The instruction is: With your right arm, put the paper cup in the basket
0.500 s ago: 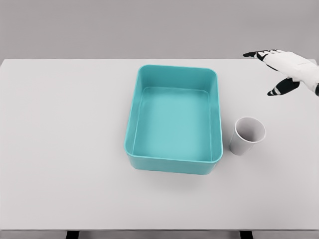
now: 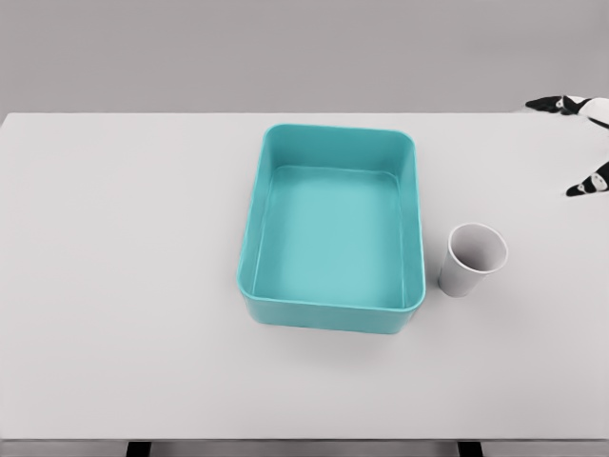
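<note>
While most of the head view is taken up by a wide white table (image 2: pixel 124 286), two things stand on it right of the middle. One is a teal basket (image 2: pixel 331 228), a rectangular plastic tub with rounded corners and smooth walls, its long sides running away from the camera; nothing lies inside it. Just beside the near right corner of the basket, apart from it by a narrow strip of table, stands the paper cup (image 2: pixel 473 259). It is white, upright, leaning slightly in the picture so that its open mouth faces up and toward the camera, and its inside looks pale grey. No brand, label or writing can be read on the cup, the basket or the table. At the far right edge of the picture, above the table's back right corner and well apart from the cup, only the tips of the right hand (image 2: pixel 582 143) show: a couple of black-and-white fingertips (image 2: pixel 550 103) pointing left near the table's back edge, and lower down another dark tip, probably the thumb, also pointing left. These tips lie spread apart and hold nothing, so the hand reads as released. Behind the table is a plain grey wall (image 2: pixel 285 52). Two dark table legs peek out at the bottom edge.
</note>
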{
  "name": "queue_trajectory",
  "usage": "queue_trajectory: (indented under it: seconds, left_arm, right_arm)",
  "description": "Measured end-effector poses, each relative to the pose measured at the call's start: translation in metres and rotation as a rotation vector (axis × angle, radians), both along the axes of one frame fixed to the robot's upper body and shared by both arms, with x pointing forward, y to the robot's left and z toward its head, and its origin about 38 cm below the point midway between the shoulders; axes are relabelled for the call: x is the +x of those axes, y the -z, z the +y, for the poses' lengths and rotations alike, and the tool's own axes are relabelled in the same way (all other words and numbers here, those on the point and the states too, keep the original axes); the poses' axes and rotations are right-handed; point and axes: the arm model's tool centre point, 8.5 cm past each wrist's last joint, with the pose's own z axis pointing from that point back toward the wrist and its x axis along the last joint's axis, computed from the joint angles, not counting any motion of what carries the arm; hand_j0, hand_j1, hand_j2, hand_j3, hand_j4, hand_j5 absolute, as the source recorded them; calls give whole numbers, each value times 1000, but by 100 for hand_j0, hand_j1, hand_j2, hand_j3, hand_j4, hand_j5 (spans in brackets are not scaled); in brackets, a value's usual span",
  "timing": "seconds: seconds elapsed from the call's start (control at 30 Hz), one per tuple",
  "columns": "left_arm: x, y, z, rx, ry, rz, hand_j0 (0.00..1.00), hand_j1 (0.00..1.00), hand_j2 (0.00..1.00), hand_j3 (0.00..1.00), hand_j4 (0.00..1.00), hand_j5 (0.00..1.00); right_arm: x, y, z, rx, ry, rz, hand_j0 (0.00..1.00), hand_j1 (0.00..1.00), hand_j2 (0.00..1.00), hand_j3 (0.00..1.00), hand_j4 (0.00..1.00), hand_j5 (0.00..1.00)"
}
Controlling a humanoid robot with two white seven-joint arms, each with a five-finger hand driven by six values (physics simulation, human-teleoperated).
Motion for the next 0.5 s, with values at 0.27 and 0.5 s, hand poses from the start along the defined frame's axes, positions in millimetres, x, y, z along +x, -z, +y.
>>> queue_trajectory:
  seconds: [0.27, 0.5]
  left_arm:
    - [0, 0, 0, 0, 0, 0, 100, 100, 100, 100, 100, 100]
    - [0, 0, 0, 0, 0, 0, 100, 100, 100, 100, 100, 100]
  right_arm:
    - [-17, 51, -19, 270, -86, 66, 100, 100, 100, 100, 100, 100]
    - [-41, 91, -14, 300, -161, 102, 100, 100, 100, 100, 100, 100]
